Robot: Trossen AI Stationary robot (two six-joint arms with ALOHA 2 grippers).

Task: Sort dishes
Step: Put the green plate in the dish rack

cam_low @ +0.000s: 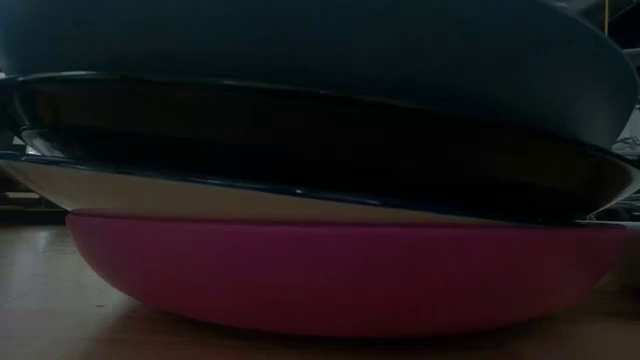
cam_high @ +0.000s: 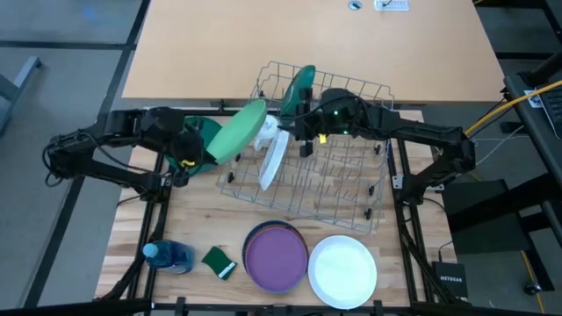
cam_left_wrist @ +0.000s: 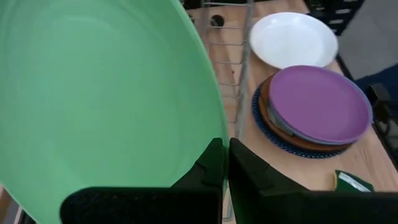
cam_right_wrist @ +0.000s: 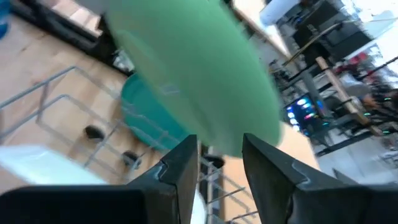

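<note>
Nearest, a stack of round plates [cam_low: 340,270] sits at the worktop's front edge. The left hand [cam_left_wrist: 225,163] pinches the rim of a light green plate [cam_high: 239,130], stiff and probably slippery, tilted at the wire rack's [cam_high: 351,189] left end. The right hand [cam_right_wrist: 221,158], fingers apart, hovers over the rack.

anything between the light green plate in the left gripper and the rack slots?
Yes. The left gripper holds the light green plate tilted over the rack's left end. A white plate leans in the slots just beside it, and the right gripper sits close behind with a dark green plate.
</note>
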